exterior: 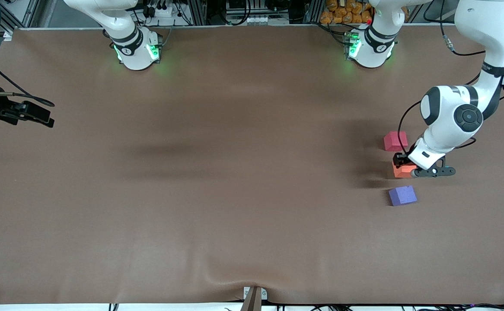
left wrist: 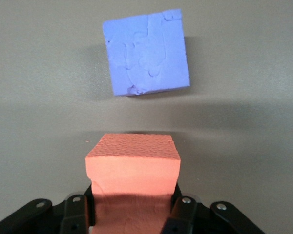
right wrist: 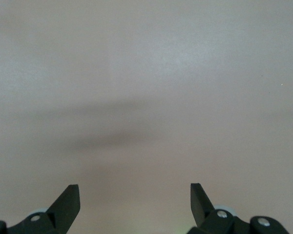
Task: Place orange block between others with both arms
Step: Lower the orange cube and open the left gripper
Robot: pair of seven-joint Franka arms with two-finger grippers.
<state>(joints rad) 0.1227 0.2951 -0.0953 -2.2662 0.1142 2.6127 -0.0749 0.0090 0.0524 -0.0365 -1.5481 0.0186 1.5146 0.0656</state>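
Note:
My left gripper (exterior: 403, 166) is shut on the orange block (exterior: 401, 171), up above the table near the left arm's end. In the left wrist view the orange block (left wrist: 132, 163) sits squeezed between the black fingers (left wrist: 178, 214) of the left gripper (left wrist: 135, 204). The pinkish-red block (exterior: 395, 141) lies farther from the front camera than the orange one. The purple-blue block (exterior: 402, 195) (left wrist: 146, 52) lies nearer to it, so the orange block hangs above the gap between them. My right gripper (exterior: 40, 115) (right wrist: 135, 195) waits open over bare table at the right arm's end, holding nothing.
A brown cloth (exterior: 234, 172) covers the whole table. The two green-lit arm bases (exterior: 138, 49) (exterior: 369, 47) stand along its back edge. A small metal bracket (exterior: 254, 296) sits at the middle of the front edge, where the cloth wrinkles.

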